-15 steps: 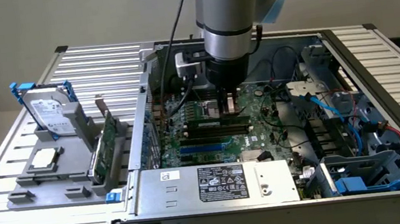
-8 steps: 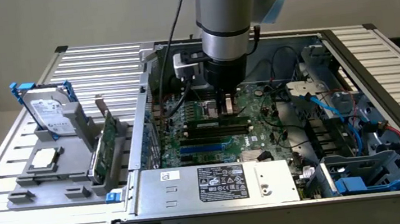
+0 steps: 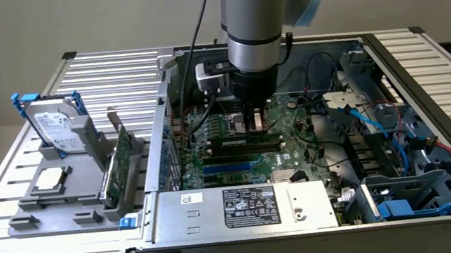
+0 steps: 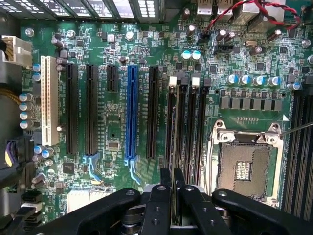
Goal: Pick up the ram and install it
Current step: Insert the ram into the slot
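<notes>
My gripper (image 3: 252,123) reaches down into the open computer case (image 3: 431,141), over the motherboard's memory slots (image 3: 250,152). The ram (image 3: 244,141), a long thin dark green stick, stands on edge right under the fingertips, lined up with the slots. The jaws are shut on its upper edge. I cannot tell whether it is seated in a slot. In the wrist view the two black fingers (image 4: 165,178) stand close together, and my gripper (image 4: 172,183) is in line with the black memory slots (image 4: 188,122) next to the CPU socket (image 4: 243,169).
A power supply (image 3: 256,206) fills the case's near side, and blue and red cables (image 3: 378,125) run at the exterior view's right. On the grey holder (image 3: 47,204) outside the case stand a hard drive (image 3: 55,127), a CPU (image 3: 48,180) and a green expansion card (image 3: 121,167).
</notes>
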You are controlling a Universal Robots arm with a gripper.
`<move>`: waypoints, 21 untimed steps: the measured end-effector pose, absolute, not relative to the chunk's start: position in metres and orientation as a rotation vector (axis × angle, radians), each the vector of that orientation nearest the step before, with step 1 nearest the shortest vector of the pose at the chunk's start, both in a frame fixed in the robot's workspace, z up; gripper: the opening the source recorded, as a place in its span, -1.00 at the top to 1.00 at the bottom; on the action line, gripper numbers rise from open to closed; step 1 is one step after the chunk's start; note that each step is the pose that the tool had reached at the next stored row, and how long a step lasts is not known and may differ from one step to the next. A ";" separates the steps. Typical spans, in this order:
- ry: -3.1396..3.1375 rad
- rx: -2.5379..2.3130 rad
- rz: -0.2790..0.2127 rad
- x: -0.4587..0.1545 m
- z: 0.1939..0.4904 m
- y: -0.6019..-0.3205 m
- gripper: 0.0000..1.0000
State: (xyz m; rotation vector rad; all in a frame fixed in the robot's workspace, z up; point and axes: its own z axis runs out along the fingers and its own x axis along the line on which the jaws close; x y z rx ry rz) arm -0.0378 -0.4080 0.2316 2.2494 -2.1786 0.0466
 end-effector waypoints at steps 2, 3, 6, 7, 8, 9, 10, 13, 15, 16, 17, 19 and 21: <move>-2.178 2.249 0.047 -0.038 0.230 -0.408 0.73; -2.178 2.249 0.047 -0.038 0.230 -0.408 0.73; -2.178 2.249 0.047 -0.038 0.229 -0.408 0.73; -2.178 2.249 0.047 -0.037 0.229 -0.408 0.73; -2.178 2.249 0.047 -0.037 0.229 -0.408 0.73; -2.179 2.249 0.047 -0.037 0.229 -0.408 0.73; -2.179 2.249 0.047 -0.037 0.229 -0.408 0.73; -2.178 2.249 0.047 -0.037 0.228 -0.409 0.73; -2.178 2.249 0.047 -0.036 0.228 -0.409 0.73; -2.178 2.249 0.047 -0.037 0.227 -0.409 0.73; -2.178 2.249 0.047 -0.037 0.227 -0.409 0.73; -2.178 2.250 0.047 -0.036 0.227 -0.409 0.73; -2.178 2.250 0.047 -0.036 0.226 -0.409 0.73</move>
